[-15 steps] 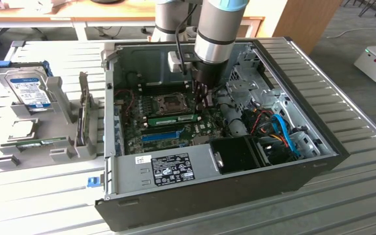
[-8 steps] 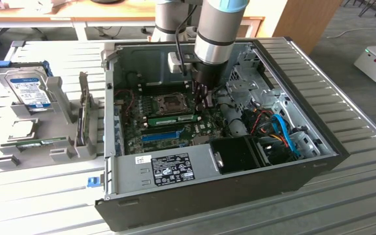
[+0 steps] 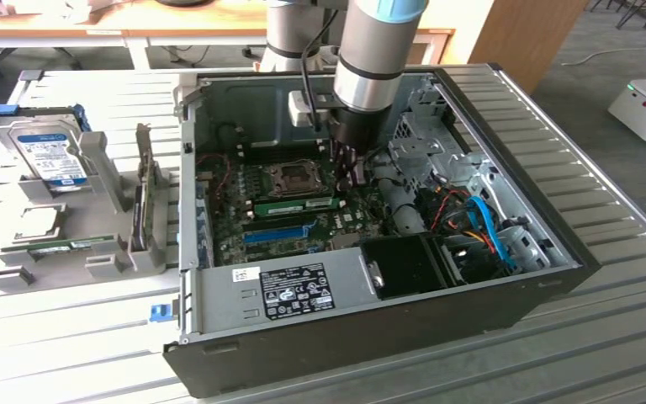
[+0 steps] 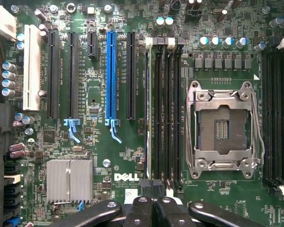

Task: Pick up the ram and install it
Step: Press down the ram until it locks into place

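Note:
The ram, a long green stick, stands in a motherboard slot between the CPU socket and the blue slot strip inside the open computer case. In the wrist view the ram shows edge-on as a thin pale line in the slot nearest the blue strip. My gripper hangs just above the ram's end on the exterior view's right. Its black fingers are pressed together, the gripper shut with nothing between them.
A grey rack on the exterior view's left holds a silver hard drive and a small green board. Inside the case are a labelled metal cover, a black fan shroud and blue cables. The case walls stand close around the arm.

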Tool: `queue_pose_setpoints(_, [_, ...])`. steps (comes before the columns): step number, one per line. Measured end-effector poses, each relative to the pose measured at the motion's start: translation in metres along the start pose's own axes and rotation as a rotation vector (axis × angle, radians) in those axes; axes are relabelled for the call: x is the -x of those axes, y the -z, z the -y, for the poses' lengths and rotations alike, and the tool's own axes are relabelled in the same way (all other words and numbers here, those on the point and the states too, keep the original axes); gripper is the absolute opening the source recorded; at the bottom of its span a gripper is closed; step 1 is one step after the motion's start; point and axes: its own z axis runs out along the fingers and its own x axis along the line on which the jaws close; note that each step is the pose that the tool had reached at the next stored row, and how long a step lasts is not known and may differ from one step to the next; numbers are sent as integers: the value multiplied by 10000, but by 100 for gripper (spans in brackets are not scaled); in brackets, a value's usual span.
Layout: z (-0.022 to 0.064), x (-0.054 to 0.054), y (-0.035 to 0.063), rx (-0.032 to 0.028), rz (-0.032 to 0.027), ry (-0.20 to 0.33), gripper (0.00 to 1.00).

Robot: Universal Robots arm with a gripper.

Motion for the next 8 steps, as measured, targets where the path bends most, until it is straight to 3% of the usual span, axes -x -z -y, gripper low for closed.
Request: queue_pose_setpoints(8, [0,0,-13,0,1,0,11])
